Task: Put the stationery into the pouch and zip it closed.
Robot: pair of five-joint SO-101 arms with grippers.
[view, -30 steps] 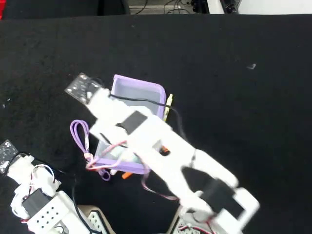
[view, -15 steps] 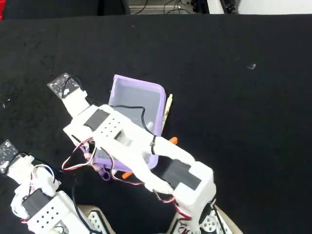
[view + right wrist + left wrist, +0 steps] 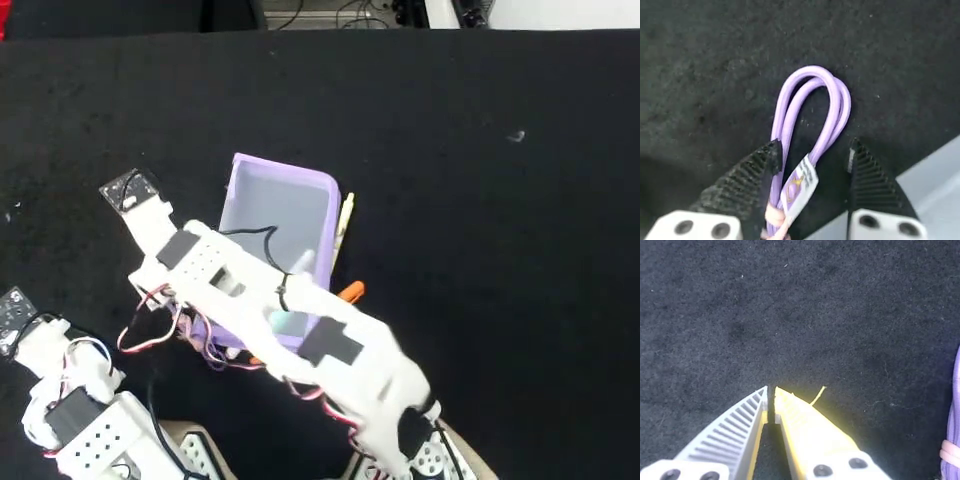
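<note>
- We see the purple pouch (image 3: 285, 215) lying flat on the black table (image 3: 500, 250), a little toward 9 o'clock from the middle of the high view.
- A pale yellow pen (image 3: 344, 222) lies on the table just beside the pouch's 3 o'clock edge. An orange piece (image 3: 351, 291) pokes out at the pouch's 5 o'clock corner.
- The right arm (image 3: 250, 290) enters from 6 o'clock and stretches over the pouch toward 10 o'clock.
- In the right wrist view, the right gripper (image 3: 814, 150) is spread wide. One dark finger stands on each side of the pouch's purple cord loop (image 3: 812, 95), and we see neither finger pinching it. A small white tag (image 3: 799, 184) hangs on the cord between them.
- The left arm (image 3: 70, 410) sits at the 7 o'clock corner, well apart from the pouch.
- The left gripper (image 3: 770, 390) has its fingers drawn together with only a thin slit between them. It holds nothing and points at bare table.
</note>
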